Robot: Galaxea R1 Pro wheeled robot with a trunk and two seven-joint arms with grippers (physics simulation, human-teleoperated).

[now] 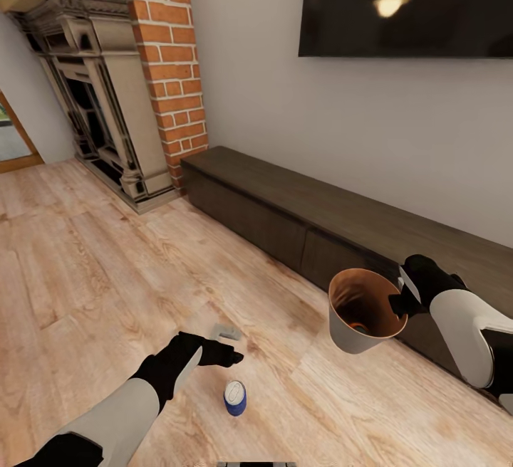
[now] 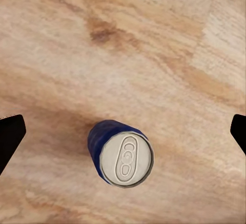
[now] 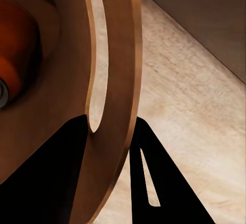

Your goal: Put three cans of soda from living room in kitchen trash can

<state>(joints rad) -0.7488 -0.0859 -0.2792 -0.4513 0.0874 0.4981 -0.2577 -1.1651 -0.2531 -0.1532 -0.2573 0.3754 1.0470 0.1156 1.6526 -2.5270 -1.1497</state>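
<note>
Hovering over the floor with its two black fingers spread wide, the left gripper (image 1: pixel 226 357) looks straight down in its wrist view on a small blue soda can with a silver pull-tab top (image 2: pixel 122 154), which stands upright on the pale wooden plank floor (image 1: pixel 85 268) just below and slightly ahead of the fingertips, untouched and roughly between them. In the head view the same blue can (image 1: pixel 235 397) sits just beside the left gripper, on the side nearer the robot. It is judged to be light, rigid but thin-walled, and smooth, so a grip across the middle of the curved wall, square to the can's axis, should hold without denting or tipping it; a pinch at the rim would likely slip. Off to the left gripper's right, the right gripper (image 1: pixel 400 302) is pinched on the rim of a round tapered bin with a pale grey outer wall and a coppery brown inside (image 1: pixel 365 312), held off the floor and tilted; its fingers (image 3: pixel 56 172) straddle the thin wall, one inside and one outside. Something orange (image 3: pixel 13 55) lies in the bin's bottom, probably an orange can. Beyond the right gripper runs a long low dark-brown bench (image 1: pixel 299 203), with a red brick column (image 1: pixel 167 47) farther off.
</note>
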